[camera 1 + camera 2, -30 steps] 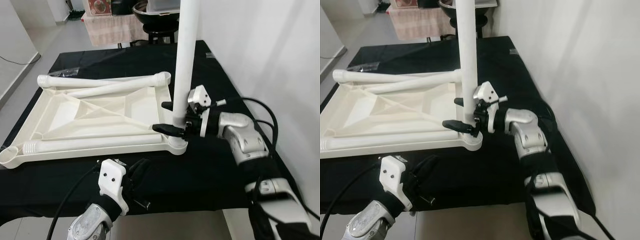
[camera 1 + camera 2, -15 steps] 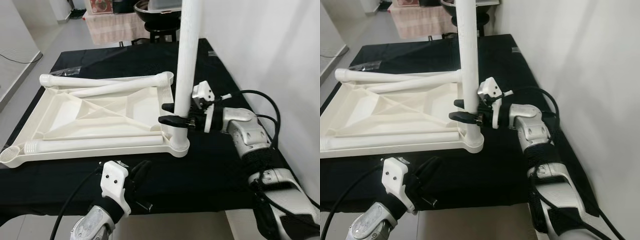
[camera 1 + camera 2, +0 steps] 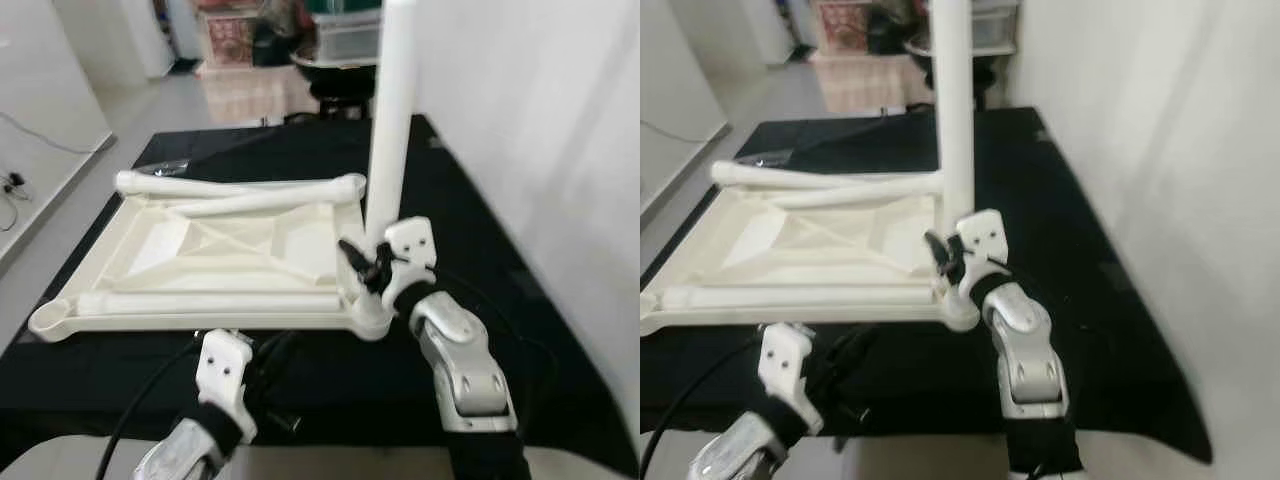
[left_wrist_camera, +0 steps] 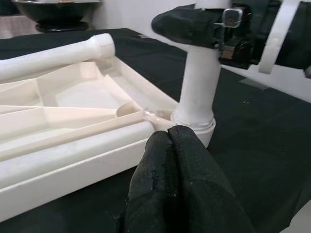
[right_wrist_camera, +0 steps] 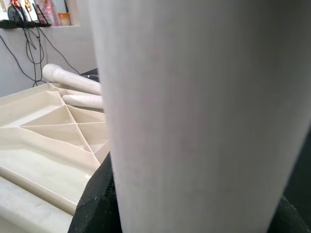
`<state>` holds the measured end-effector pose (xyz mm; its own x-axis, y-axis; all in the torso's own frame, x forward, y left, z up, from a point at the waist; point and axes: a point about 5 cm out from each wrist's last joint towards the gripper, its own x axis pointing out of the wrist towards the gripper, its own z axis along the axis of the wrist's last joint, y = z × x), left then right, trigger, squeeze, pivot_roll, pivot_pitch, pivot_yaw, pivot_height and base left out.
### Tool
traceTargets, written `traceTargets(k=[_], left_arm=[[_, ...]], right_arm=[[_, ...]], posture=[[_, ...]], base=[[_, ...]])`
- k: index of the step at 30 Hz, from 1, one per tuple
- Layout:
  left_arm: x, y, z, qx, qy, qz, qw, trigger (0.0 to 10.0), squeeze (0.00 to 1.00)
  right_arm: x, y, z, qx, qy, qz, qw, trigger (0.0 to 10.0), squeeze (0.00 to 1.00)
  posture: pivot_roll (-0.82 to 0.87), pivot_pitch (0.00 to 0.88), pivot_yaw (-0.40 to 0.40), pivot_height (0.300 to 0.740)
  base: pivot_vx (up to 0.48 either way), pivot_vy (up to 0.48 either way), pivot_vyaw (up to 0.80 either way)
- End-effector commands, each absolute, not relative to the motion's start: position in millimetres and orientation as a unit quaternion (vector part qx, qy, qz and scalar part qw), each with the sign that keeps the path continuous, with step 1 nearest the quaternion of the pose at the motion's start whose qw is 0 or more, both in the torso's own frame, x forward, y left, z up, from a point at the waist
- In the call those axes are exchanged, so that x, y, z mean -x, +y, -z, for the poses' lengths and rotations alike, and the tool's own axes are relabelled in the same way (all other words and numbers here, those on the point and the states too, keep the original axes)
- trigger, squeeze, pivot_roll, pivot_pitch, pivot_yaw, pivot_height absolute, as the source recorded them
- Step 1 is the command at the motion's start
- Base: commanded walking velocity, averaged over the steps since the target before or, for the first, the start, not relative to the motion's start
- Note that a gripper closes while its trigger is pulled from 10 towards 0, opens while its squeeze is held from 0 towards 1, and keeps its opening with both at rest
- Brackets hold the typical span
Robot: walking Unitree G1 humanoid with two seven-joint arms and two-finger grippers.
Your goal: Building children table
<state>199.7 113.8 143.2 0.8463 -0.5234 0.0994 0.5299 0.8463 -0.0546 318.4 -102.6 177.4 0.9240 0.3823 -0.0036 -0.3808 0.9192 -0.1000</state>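
The white tabletop (image 3: 215,250) lies underside-up on the black-covered bench (image 3: 520,330), and one white leg (image 3: 390,120) stands upright in its near right corner socket (image 3: 370,315). The right pincer (image 3: 362,262) is clamped round that leg low down, just above the socket — the right wrist view shows the leg held between its black fingers (image 5: 95,194). The main risk is a crooked seating: if the pincer twists or pushes off-axis, the leg could bind or cross-thread, or tip once released. A turn could also drag the whole tabletop across the bench, since nothing pins it. The left pincer (image 4: 177,187), fingers pressed together on nothing, hovers near the same corner. Three loose legs (image 3: 235,185) resting on the tabletop could roll off.
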Motion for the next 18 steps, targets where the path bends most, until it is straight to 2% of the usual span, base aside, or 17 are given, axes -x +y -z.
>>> traceTargets(k=[1, 2, 3, 4, 8, 12, 13, 14, 15, 17, 18], left_arm=[[-201, 115, -139, 0.033, -0.030, 0.277, 0.960, 10.0, 0.00], [-201, 115, -139, 0.033, -0.030, 0.277, 0.960, 10.0, 0.00], [-201, 115, -139, 0.033, -0.030, 0.274, 0.961, 10.0, 0.00], [-201, 115, -139, 0.033, -0.031, 0.272, 0.961, 10.0, 0.00], [-202, 114, -139, 0.033, -0.031, 0.272, 0.961, 10.0, 0.00], [-202, 113, -139, 0.034, -0.031, 0.275, 0.960, 10.0, 0.00], [-202, 113, -139, 0.034, -0.031, 0.275, 0.960, 10.0, 0.00], [-202, 113, -139, 0.034, -0.031, 0.275, 0.960, 10.0, 0.00], [-202, 112, -139, 0.035, -0.032, 0.275, 0.960, 10.0, 0.00], [-202, 112, -139, 0.036, -0.033, 0.274, 0.960, 10.0, 0.00], [-202, 111, -140, 0.037, -0.034, 0.274, 0.961, 10.0, 0.00]], right_arm=[[-323, -95, -137, 0.039, 0.100, -0.192, 0.975, 2.8, 0.00], [-323, -95, -137, 0.039, 0.100, -0.192, 0.975, 2.8, 0.00], [-324, -91, -140, 0.029, 0.095, -0.204, 0.974, 10.0, 0.00], [-326, -88, -142, 0.021, 0.090, -0.224, 0.970, 10.0, 1.00], [-327, -87, -149, -0.003, 0.077, -0.237, 0.968, 10.0, 1.00], [-332, -86, -169, -0.025, 0.034, -0.293, 0.955, 10.0, 1.00], [-333, -88, -179, -0.022, 0.011, -0.344, 0.939, 10.0, 0.53], [-333, -88, -179, -0.022, 0.011, -0.344, 0.939, 10.0, 0.53], [-334, -92, -189, 0.001, -0.011, -0.396, 0.918, 10.0, 0.00], [-338, -104, -200, 0.038, -0.024, -0.471, 0.881, 10.0, 0.00], [-342, -108, -201, 0.054, -0.022, -0.485, 0.873, 10.0, 0.00]], posture=[[0.05, 0.095, 0.046, 0.740], [0.05, 0.095, 0.046, 0.740], [0.05, 0.095, 0.047, 0.740], [0.05, 0.094, 0.044, 0.740], [0.05, 0.092, 0.043, 0.740], [0.05, 0.091, 0.042, 0.740], [0.05, 0.088, 0.038, 0.740], [0.05, 0.088, 0.038, 0.740], [0.05, 0.087, 0.038, 0.740], [0.05, 0.087, 0.033, 0.740], [0.05, 0.088, 0.032, 0.740]], base=[[0.000, 0.000, 0.00], [0.000, 0.000, 0.00], [0.000, 0.000, 0.00], [0.000, 0.000, 0.00], [0.000, 0.000, 0.00], [0.000, 0.000, 0.00], [0.000, 0.000, 0.00], [0.000, 0.000, 0.00], [0.000, 0.000, 0.00], [0.000, 0.000, 0.00], [0.000, 0.000, 0.00]])
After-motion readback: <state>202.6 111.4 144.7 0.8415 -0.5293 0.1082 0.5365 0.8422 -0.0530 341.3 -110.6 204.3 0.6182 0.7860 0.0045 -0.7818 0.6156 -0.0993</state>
